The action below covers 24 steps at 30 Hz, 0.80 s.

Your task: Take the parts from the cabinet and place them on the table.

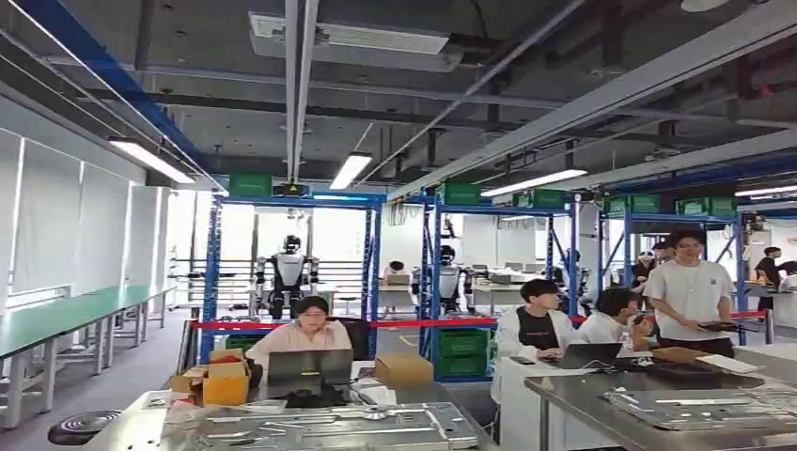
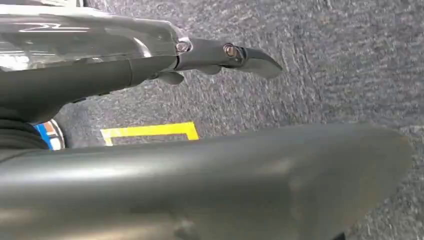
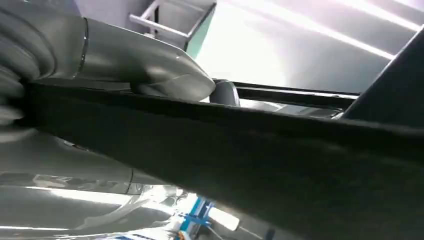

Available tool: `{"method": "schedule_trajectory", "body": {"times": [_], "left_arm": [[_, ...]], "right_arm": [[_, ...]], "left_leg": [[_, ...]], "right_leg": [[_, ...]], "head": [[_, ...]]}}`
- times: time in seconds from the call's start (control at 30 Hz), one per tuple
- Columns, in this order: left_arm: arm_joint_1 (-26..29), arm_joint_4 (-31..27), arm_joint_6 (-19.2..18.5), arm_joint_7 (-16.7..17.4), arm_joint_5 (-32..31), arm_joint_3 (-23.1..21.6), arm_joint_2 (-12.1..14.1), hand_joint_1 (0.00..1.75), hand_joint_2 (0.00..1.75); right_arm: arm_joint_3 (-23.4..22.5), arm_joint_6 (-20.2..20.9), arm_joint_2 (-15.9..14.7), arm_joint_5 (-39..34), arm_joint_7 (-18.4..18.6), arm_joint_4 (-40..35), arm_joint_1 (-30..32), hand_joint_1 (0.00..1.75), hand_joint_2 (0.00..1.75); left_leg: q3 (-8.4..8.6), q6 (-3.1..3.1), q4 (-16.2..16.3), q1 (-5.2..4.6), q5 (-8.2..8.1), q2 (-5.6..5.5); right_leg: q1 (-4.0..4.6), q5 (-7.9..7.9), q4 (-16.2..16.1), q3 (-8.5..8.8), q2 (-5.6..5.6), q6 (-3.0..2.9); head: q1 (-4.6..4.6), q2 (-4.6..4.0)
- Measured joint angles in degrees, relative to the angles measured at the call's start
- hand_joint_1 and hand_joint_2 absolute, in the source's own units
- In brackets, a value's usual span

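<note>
Head view: shiny stamped metal parts (image 1: 329, 427) already lie on the grey table (image 1: 132, 427), lower centre; right hand (image 3: 100, 55) grips a dark flat panel (image 3: 250, 150); left hand's (image 2: 150, 60) grip I cannot tell.

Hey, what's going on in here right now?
A humanoid robot is fetching parts for a table. Its right hand seems to grip a dark flat part; its left hand hangs free over the floor. Ahead stands a steel table bearing metal parts; people sit behind at laptops.
</note>
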Motion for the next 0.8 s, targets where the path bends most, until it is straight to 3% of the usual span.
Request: {"method": "schedule_trajectory", "body": {"times": [0.07,0.1,0.2,0.23,0.27,0.3,0.37,0.4,0.43,0.53,0.57,0.6,0.63,0.7,0.73,0.77,0.8], "left_arm": [[-0.2,0.0,0.0,0.0,0.0,0.0,-0.1,0.0,1.75],[-0.3,0.0,0.0,0.0,0.0,0.0,-0.1,0.0,1.75],[-0.1,0.0,0.0,0.0,0.0,0.0,-0.1,0.0,1.75],[0.0,0.0,0.0,0.0,0.0,0.0,-0.1,0.0,1.75],[0.0,0.0,0.0,0.0,0.0,0.0,-0.1,0.0,1.75],[0.0,0.0,0.0,0.0,0.0,0.0,-0.1,0.0,1.75],[-0.1,0.0,0.0,0.0,0.0,0.0,-0.1,0.0,1.75],[-0.1,0.0,0.0,0.0,0.0,0.0,-0.1,0.0,1.75],[-0.1,0.0,0.0,0.0,0.0,0.0,0.0,0.0,1.75],[-0.1,0.0,0.0,0.0,0.0,0.0,0.0,0.0,1.75],[-0.2,0.0,0.0,0.0,0.0,0.0,0.0,0.0,1.75],[-0.2,0.0,0.0,0.0,0.0,0.0,0.0,0.0,1.75],[-0.2,0.0,0.0,0.0,0.0,0.0,-0.1,0.0,1.75],[-0.1,0.0,0.0,0.0,0.0,0.0,-0.1,0.0,1.75],[0.0,0.0,0.0,0.0,0.0,0.0,-0.1,0.0,1.75],[0.1,0.0,0.0,0.0,0.0,0.0,-0.1,0.0,1.75],[0.1,0.0,0.0,0.0,0.0,0.0,-0.1,0.0,1.75]], "right_arm": [[0.0,0.0,0.0,0.0,0.0,-0.1,0.0,1.75,1.75],[0.0,0.0,0.0,0.0,0.0,-0.1,-0.2,1.75,1.75],[0.0,0.0,0.0,0.0,0.0,-0.1,0.0,1.75,1.75],[0.0,0.0,0.0,0.0,0.0,0.0,0.0,1.75,1.75],[0.0,0.0,0.0,0.0,0.0,0.0,0.0,1.75,1.75],[0.0,0.0,0.0,0.0,0.0,0.0,0.0,1.75,1.75],[0.0,0.0,0.0,0.0,0.0,0.0,0.0,1.75,1.75],[0.0,0.0,0.0,0.0,0.0,0.0,-0.1,1.75,1.75],[0.0,0.0,0.0,0.0,0.0,0.0,-0.1,1.75,1.75],[0.0,0.0,0.0,0.0,0.0,0.0,-0.1,1.75,1.75],[0.0,0.0,0.0,0.0,0.0,-0.1,-0.2,1.75,1.75],[0.0,0.0,0.0,0.0,0.0,-0.1,-0.2,1.75,1.75],[0.0,0.0,0.0,0.0,0.0,-0.1,-0.3,1.75,1.75],[0.0,0.0,0.0,0.0,0.0,-0.1,-0.1,1.75,1.75],[0.0,0.0,0.0,0.0,0.0,0.0,0.0,1.75,1.75],[0.0,0.0,0.0,0.0,0.0,0.0,0.0,1.75,1.75],[0.0,0.0,0.0,0.0,0.0,0.0,0.0,1.75,1.75]], "left_leg": [[0.16,0.65,-0.4,0.53,0.4,0.29],[0.2,0.91,-0.4,0.61,0.37,0.33],[0.14,1.04,-0.4,0.61,0.32,0.7],[0.14,1.03,-0.4,0.63,0.3,0.82],[0.2,1.02,-0.4,0.67,0.25,0.89],[0.29,0.94,-0.4,0.72,0.19,0.91],[0.77,0.57,-0.4,0.92,-0.06,0.91],[0.9,0.29,-0.4,0.88,-0.21,0.93],[0.82,-0.08,-0.3,0.57,-0.3,0.88],[1.11,-1.16,-1.0,0.75,-0.05,0.97],[1.11,-1.57,-1.0,0.8,-0.35,0.98],[0.77,-1.55,0.2,0.78,-1.47,0.86],[-0.58,-1.46,3.3,0.75,-3.53,0.82],[-4.98,-1.54,12.7,0.72,-7.88,0.78],[-7.03,-1.49,16.8,0.64,-8.99,0.76],[-7.61,-1.42,17.6,0.6,-8.48,0.76],[-6.76,-1.27,15.3,0.54,-6.63,0.76]], "right_leg": [[-0.08,-0.48,0.2,0.11,-0.27,0.65],[-0.03,-1.87,2.0,-0.51,-1.26,1.12],[-0.65,-8.14,15.3,-6.79,-1.98,2.03],[-0.81,-8.74,18.7,-8.56,-2.02,2.23],[-0.92,-7.89,18.5,-8.74,-2.07,2.34],[-0.99,-5.91,15.8,-7.55,-2.14,2.46],[-1.09,-0.29,4.5,-2.12,-2.61,2.4],[-1.08,0.33,0.3,-0.2,-3.28,2.3],[-0.65,0.16,0.0,-0.17,-3.1,1.66],[-0.41,0.15,0.2,-0.45,-2.54,0.61],[-0.74,0.57,-0.5,-0.16,-2.49,-0.02],[-0.8,0.68,-0.7,-0.05,-2.53,-0.43],[-0.77,0.7,-0.7,-0.07,-2.54,-0.78],[-0.47,0.61,-0.7,-0.1,-2.48,-1.07],[-0.32,0.58,-0.6,-0.11,-2.36,-1.12],[-0.24,0.55,-0.6,-0.04,-2.22,-1.15],[-0.18,0.49,-0.6,0.06,-2.07,-1.16]], "head": [[0.02,0.0],[0.0,0.0],[0.0,0.0],[0.0,0.0],[0.0,0.0],[0.0,0.0],[0.0,0.0],[0.0,0.0],[0.0,0.0],[0.0,0.0],[0.0,0.0],[0.0,0.0],[0.0,0.0],[0.0,0.0],[0.0,0.0],[0.02,0.0],[0.0,0.0]]}}
